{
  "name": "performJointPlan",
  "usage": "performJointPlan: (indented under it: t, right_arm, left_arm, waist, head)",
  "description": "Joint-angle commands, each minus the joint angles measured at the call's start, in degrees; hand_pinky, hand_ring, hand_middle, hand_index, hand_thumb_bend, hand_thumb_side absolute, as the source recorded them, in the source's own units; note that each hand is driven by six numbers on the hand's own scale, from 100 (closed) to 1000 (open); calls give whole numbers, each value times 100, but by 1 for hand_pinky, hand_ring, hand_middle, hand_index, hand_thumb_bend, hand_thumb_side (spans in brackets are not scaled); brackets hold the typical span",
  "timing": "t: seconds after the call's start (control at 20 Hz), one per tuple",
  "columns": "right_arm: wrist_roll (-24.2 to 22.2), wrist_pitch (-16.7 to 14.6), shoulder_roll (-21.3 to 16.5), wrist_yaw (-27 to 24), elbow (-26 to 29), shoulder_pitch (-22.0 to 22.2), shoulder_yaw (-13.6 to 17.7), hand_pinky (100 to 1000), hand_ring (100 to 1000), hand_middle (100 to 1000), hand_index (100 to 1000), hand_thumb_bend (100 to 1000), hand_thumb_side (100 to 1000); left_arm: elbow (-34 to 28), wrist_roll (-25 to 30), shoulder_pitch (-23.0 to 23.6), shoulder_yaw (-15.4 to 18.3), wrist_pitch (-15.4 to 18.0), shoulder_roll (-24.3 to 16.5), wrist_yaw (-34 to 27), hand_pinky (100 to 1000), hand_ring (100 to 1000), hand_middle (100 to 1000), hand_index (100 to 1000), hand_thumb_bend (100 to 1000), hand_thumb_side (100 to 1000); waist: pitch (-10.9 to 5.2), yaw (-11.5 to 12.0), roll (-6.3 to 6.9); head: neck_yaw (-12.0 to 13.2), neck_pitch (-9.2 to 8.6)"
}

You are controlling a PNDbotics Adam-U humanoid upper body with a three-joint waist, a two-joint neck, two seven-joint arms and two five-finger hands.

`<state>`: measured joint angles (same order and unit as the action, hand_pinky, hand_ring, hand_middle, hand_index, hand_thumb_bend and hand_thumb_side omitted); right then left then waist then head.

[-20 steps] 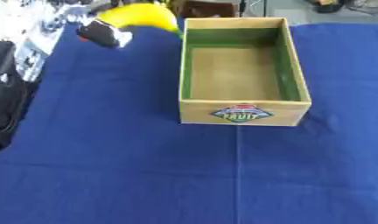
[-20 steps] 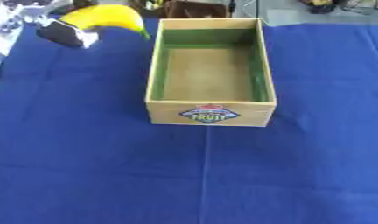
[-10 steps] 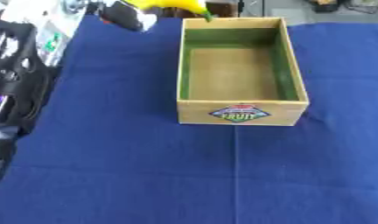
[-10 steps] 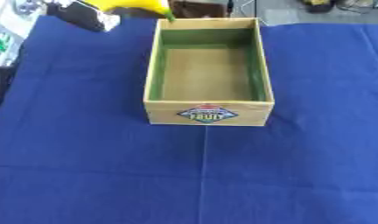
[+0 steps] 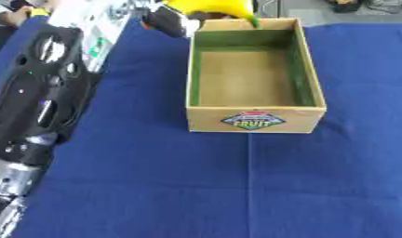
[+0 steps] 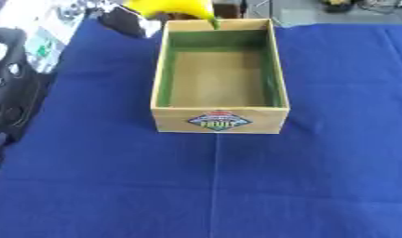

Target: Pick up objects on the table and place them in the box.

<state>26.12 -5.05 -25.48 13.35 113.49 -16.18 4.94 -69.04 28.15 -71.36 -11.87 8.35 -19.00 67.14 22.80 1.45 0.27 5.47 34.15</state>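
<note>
A yellow banana (image 5: 211,5) with a green tip hangs at the top edge, just over the far left corner of the box (image 5: 255,120). My left hand (image 5: 167,20) is shut on it, dark fingers showing beside the fruit. The box is an open cardboard crate with green inner walls and a fruit label on its front; nothing lies inside it. My left arm (image 5: 37,93) runs along the left side of the view. My right hand shows in neither view.
A blue cloth (image 6: 212,186) covers the table, with a crease running down the middle. Beyond the far edge are a grey floor and some dark items (image 6: 343,4).
My left hand has carried the banana to the right and farther away, from left of the box up to its far left corner. My left arm has come further into view.
</note>
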Motion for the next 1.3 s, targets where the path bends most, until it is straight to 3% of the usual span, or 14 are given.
performJointPlan:
  t: [0.05,1.3]
  right_arm:
    - [-32,-9,-131,-54,111,-63,20,806,745,758,931,100,1000]
    - [-99,-11,-65,-144,111,-159,-17,808,745,757,933,100,1000]
  left_arm:
    - [149,-114,-192,-30,16,111,138,420,557,474,677,100,547]
    - [1174,-693,-261,-257,265,860,974,432,573,483,684,100,539]
  waist:
    - [-105,-11,3]
    - [8,-130,27]
  head:
    - [33,-46]
    - [71,-139]
